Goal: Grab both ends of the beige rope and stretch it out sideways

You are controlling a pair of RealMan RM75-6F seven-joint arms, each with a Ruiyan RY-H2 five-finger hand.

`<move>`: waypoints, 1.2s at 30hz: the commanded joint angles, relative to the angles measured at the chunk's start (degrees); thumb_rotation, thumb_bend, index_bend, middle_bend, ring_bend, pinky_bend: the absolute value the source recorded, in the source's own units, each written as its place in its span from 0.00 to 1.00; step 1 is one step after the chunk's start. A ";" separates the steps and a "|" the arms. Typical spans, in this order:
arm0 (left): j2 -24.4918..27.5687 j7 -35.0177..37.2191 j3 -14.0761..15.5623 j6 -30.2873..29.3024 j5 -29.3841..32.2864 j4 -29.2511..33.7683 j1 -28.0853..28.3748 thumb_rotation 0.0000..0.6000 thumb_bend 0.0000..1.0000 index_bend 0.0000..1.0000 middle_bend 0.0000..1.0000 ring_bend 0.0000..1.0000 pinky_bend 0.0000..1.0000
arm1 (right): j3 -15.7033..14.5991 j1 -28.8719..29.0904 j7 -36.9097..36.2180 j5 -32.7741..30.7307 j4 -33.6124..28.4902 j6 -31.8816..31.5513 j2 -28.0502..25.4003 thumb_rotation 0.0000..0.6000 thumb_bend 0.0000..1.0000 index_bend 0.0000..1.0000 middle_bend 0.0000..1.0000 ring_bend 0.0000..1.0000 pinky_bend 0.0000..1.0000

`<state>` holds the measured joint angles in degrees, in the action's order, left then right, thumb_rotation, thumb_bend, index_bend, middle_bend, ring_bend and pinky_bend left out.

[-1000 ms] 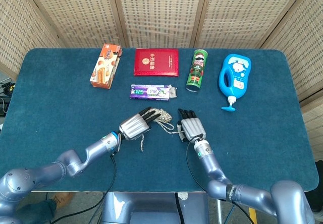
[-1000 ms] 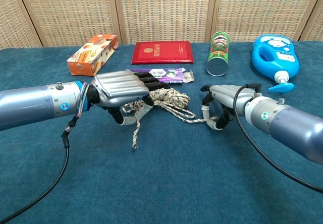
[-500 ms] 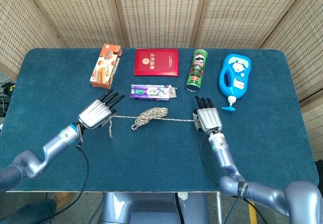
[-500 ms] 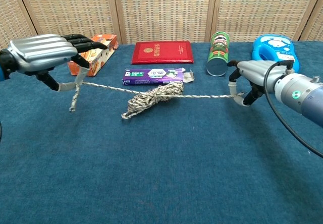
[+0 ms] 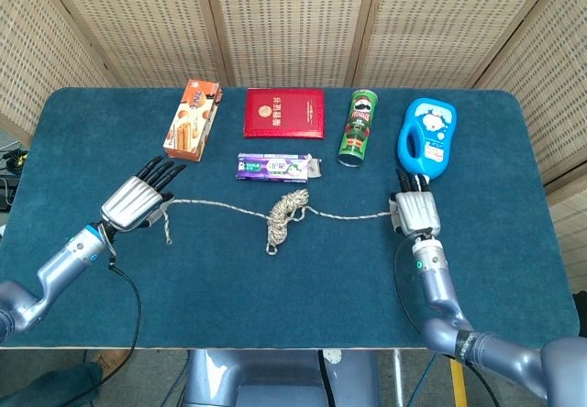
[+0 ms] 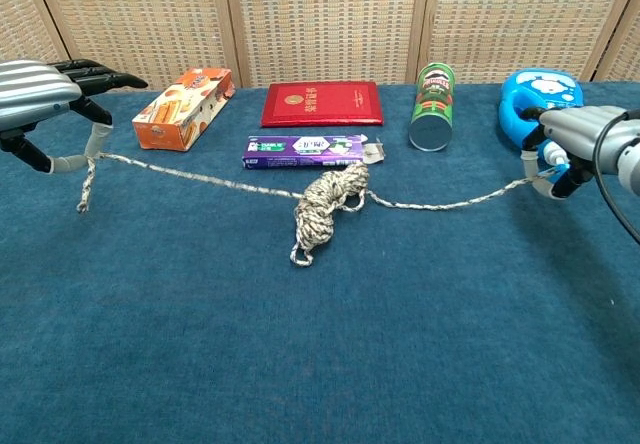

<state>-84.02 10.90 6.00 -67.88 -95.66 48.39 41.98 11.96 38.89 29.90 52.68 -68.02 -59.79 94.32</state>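
The beige rope (image 5: 286,212) (image 6: 322,202) lies across the blue table, a bunched coil in its middle and a thin strand running out to each side. My left hand (image 5: 136,202) (image 6: 40,94) pinches the left strand near its end at the table's left, and a short tail hangs below the fingers. My right hand (image 5: 415,211) (image 6: 580,136) grips the right end, just in front of the blue bottle. The two strands are lifted slightly and nearly straight.
Along the back stand an orange snack box (image 5: 192,118), a red booklet (image 5: 284,113), a green chip can (image 5: 359,127) and a blue bottle (image 5: 426,138). A purple packet (image 5: 276,166) lies just behind the coil.
Both hands moved outward, left hand further left, right hand further right toward the blue bottle. The rope paid out longer on both sides and the coil shrank and shifted slightly right.
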 commanded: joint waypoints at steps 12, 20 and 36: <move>-2.30 2.98 0.29 0.59 -0.37 -6.31 -1.59 1.00 0.47 0.75 0.00 0.00 0.00 | -0.77 -1.23 0.53 0.44 0.84 0.94 -1.00 1.00 0.48 0.68 0.00 0.00 0.00; -2.98 3.13 0.09 0.72 -0.93 -6.84 -1.21 1.00 0.37 0.44 0.00 0.00 0.00 | -0.65 -1.33 -0.16 1.51 -0.19 1.21 -1.06 1.00 0.36 0.42 0.00 0.00 0.00; 10.55 11.32 -3.87 -7.23 7.45 10.88 -10.72 1.00 0.00 0.00 0.00 0.00 0.00 | -2.72 -8.31 -19.93 19.05 -10.07 -9.27 -12.30 1.00 0.00 0.00 0.00 0.00 0.00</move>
<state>-76.67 20.83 2.92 -73.23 -90.89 55.35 34.45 10.58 32.80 13.42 68.62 -76.53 -66.73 84.73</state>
